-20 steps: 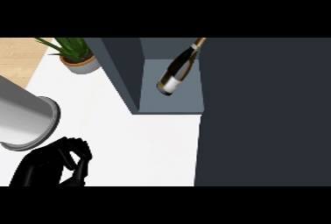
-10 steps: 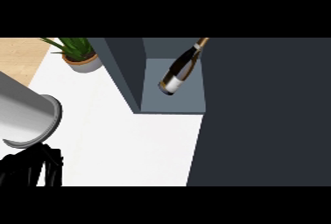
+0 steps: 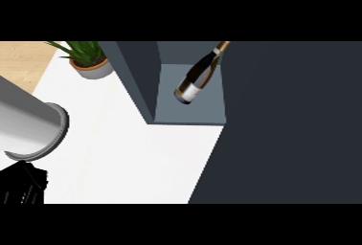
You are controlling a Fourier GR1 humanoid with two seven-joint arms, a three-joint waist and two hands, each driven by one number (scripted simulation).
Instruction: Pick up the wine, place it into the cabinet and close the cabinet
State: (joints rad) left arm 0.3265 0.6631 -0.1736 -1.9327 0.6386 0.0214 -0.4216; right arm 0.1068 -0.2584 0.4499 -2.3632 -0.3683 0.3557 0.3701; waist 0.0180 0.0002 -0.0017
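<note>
Wine (image 3: 198, 77) lies inside the cabinet (image 3: 139, 81), so I judge placement done and the door (image 3: 290, 119) not fully shut; left hand (image 3: 21, 184) sits low-left, state I cannot tell.

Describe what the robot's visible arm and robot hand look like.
Beside the left hand stands a smooth light-grey cylinder with a rimmed end. The left robot hand is plain black; no cables or markings show.
</note>
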